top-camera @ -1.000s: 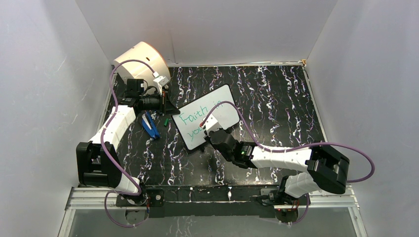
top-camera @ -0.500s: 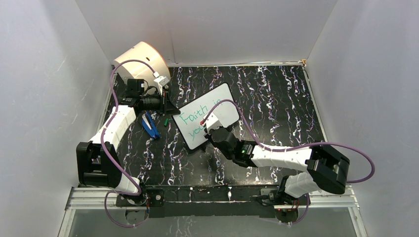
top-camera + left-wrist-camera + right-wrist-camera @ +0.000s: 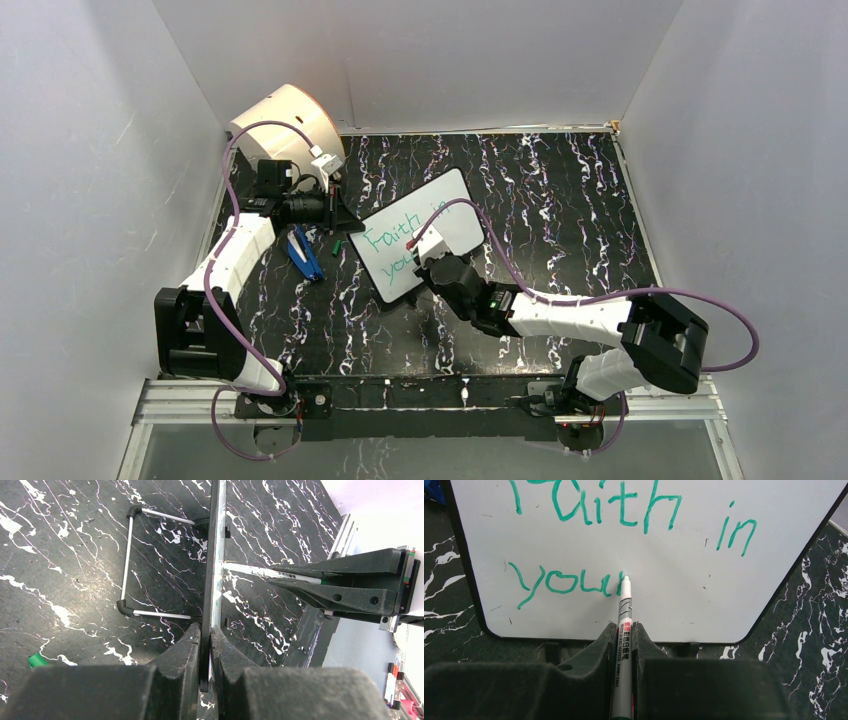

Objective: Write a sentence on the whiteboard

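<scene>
Right gripper (image 3: 623, 627) clamps a marker (image 3: 624, 607) pointing straight out beyond its jaws, tip at the sentence (image 3: 561, 583) on the whiteboard (image 3: 684, 575); left gripper (image 3: 204, 630) pinches its edge.

Plain white walls (image 3: 100, 150) on 3 sides — black marbled table (image 3: 560, 190) w/ white streaks.
</scene>
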